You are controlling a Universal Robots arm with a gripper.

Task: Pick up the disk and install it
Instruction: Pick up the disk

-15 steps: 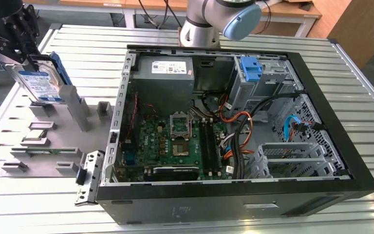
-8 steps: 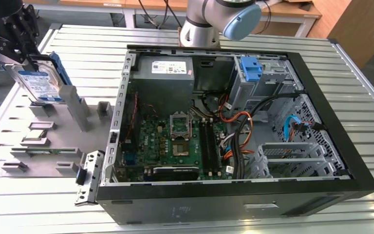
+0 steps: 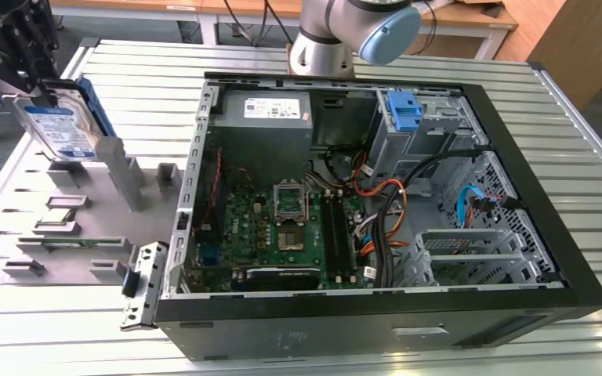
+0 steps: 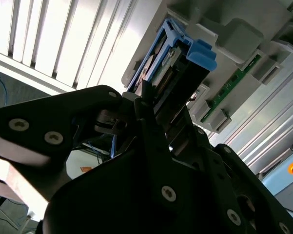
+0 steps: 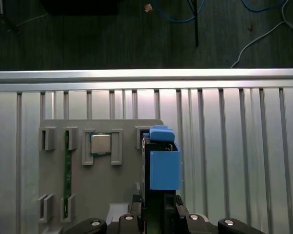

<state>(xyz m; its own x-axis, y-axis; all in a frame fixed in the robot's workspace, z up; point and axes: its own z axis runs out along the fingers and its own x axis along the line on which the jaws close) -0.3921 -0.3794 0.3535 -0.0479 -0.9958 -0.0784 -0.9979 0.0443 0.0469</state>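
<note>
disk (image 3: 63, 125) on edge, clamped between gripper (image 3: 31, 88) fingers | tray (image 3: 19, 239) just below gripper | chip (image 5: 101, 144) in tray pocket beside disk | memory stick (image 5: 67, 165) slotted beyond chip | case (image 3: 385, 329) well apart, on the exterior view's right of gripper
</note>
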